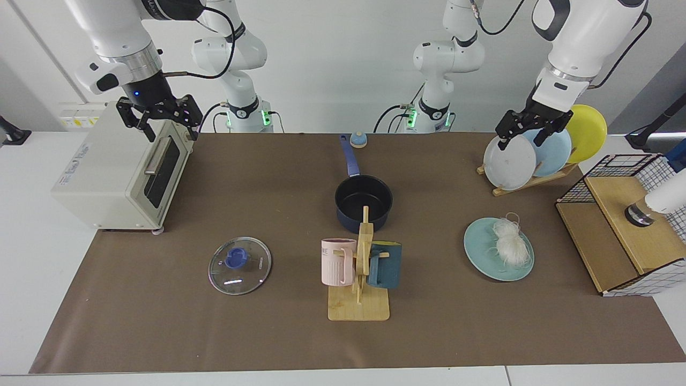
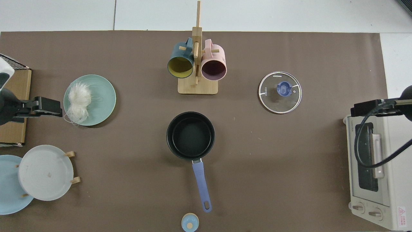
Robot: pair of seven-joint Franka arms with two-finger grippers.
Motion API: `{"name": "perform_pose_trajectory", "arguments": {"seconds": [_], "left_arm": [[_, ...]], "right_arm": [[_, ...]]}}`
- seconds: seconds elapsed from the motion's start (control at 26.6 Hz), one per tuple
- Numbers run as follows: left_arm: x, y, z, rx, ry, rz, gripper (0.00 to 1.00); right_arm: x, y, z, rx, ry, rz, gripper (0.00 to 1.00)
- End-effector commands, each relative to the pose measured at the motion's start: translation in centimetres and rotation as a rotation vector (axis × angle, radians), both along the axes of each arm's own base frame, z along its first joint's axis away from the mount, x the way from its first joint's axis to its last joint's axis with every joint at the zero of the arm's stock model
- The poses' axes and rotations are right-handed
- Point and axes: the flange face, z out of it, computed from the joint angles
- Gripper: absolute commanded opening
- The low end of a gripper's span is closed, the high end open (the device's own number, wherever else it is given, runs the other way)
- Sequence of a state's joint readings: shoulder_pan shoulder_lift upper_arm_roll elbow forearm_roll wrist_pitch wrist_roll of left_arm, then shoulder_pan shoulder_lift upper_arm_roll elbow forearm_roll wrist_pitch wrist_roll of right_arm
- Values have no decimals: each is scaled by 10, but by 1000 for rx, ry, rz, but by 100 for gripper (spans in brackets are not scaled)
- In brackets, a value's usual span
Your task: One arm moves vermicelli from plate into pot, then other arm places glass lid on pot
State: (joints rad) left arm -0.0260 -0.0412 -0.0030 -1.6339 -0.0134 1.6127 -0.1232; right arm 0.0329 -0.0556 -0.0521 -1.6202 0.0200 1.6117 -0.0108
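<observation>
The vermicelli (image 1: 509, 241) (image 2: 78, 103), a white wispy bundle, lies on the teal plate (image 1: 479, 247) (image 2: 103, 96) at the facing view's right. At the table's middle stands the dark navy pot (image 1: 348, 214) (image 2: 190, 135), nothing inside, its blue handle pointing toward the arm bases. The glass lid (image 1: 239, 265) (image 2: 280, 92) with a blue knob lies flat on the mat. My left gripper (image 1: 528, 134) (image 2: 59, 111) hangs open above the plate rack, behind and above the vermicelli. My right gripper (image 1: 161, 117) (image 2: 354, 111) hangs open over the toaster oven, far from the lid.
A wooden mug tree (image 1: 360, 300) with a pink and a dark teal mug stands in front of the pot. A toaster oven (image 1: 123, 171), a rack of upright plates (image 1: 530, 153), a wire-and-wood crate (image 1: 627, 230) and a small blue-topped object (image 1: 358, 140) ring the mat.
</observation>
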Motion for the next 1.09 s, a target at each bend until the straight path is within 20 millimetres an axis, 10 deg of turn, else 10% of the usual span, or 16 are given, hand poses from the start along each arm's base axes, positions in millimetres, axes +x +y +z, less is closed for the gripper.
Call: {"name": "perform_pose_trajectory", "arguments": {"seconds": [0.0, 1.05], "left_arm": [[-5, 3, 4, 9, 1, -10, 100], [-5, 3, 4, 9, 1, -10, 100]], "right_arm": [[-5, -3, 3, 17, 9, 12, 100], [-11, -2, 0, 26, 59, 21, 100]]}}
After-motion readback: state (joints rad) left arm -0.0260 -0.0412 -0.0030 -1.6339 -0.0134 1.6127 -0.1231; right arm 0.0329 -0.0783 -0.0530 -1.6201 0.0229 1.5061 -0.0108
